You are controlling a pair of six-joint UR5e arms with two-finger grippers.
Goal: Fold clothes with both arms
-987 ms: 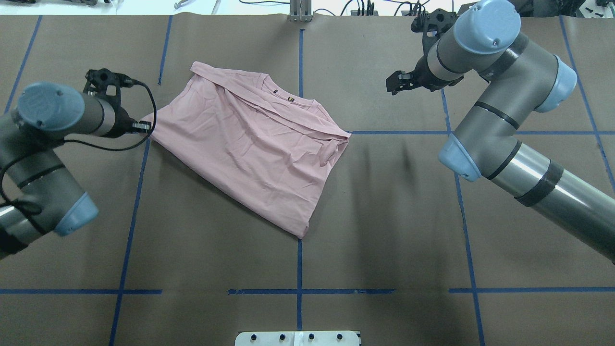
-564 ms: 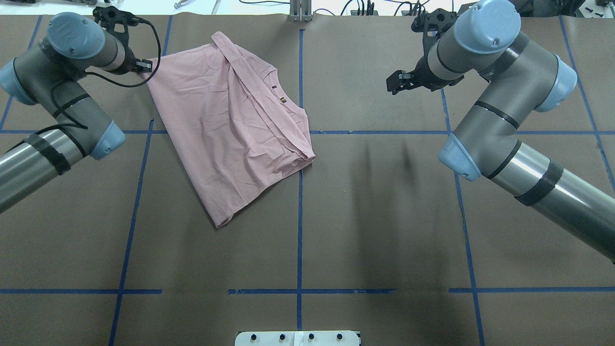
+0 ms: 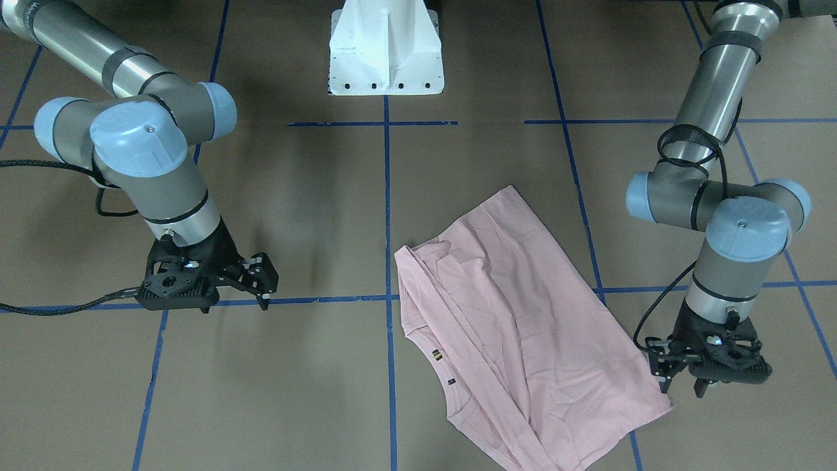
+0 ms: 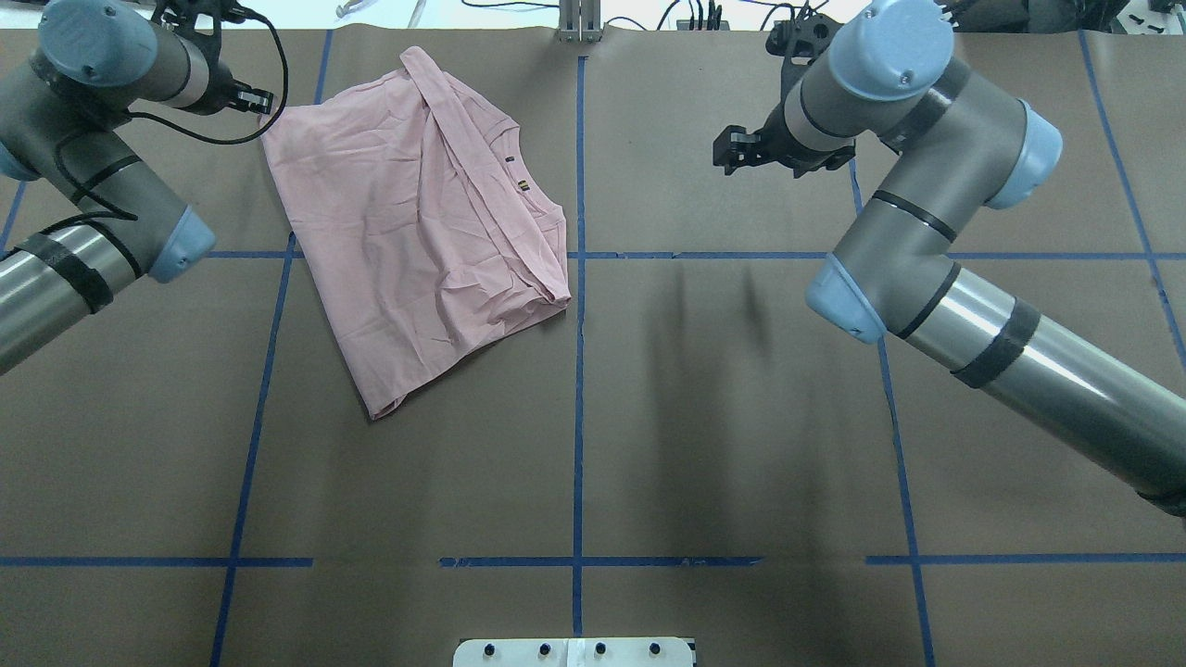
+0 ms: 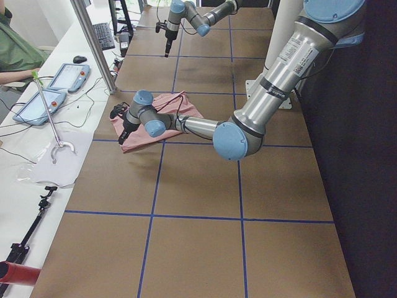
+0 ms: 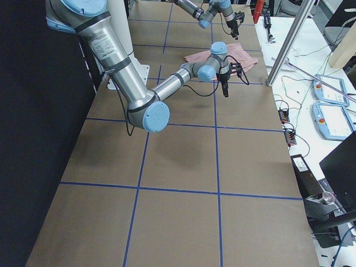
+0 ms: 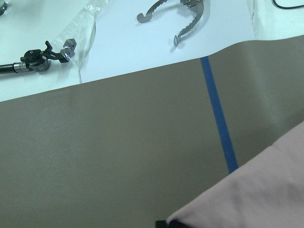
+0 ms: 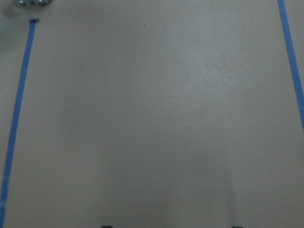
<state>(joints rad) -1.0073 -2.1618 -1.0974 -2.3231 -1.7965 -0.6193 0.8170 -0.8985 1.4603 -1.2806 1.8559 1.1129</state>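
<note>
The silver-grey tubular left arm (image 4: pixel 88 259) with light blue joint caps comes in over the far left corner of the brown paper-covered counter (image 4: pixel 741 417). Its black two-finger left tool (image 4: pixel 264 98) sits at the far left corner of the T-shirt. In the left wrist view one dark fingertip (image 7: pixel 163 223) shows near the middle of the lower edge with the cloth edge meeting it. The jaws are partly open at that corner.

The pale pink short-sleeved T-shirt (image 4: pixel 417 213) lies flat on the far left part of the counter, plain side up and creased. It sits at a slant between the left blue tape line (image 4: pixel 269 371) and the centre line. A folded band runs from its far edge down past the neckline, where a small dark label (image 4: pixel 522 182) shows. Its bunched right edge lies just beside the centre line, and its near corner points toward the robot.

Across the centre line the counter is bare brown paper crossed by tape. The black right tool (image 4: pixel 732 153) hangs there above the counter, well apart from the T-shirt. Its jaws stand apart with nothing between them, and the right wrist view shows only paper and tape below it. Behind it the silver-grey tubular right arm (image 4: pixel 1019 371), capped in the same light blue, slants off to the near right edge.

The white pedestal base (image 3: pixel 386 46) stands at the robot's side of the counter.
</note>
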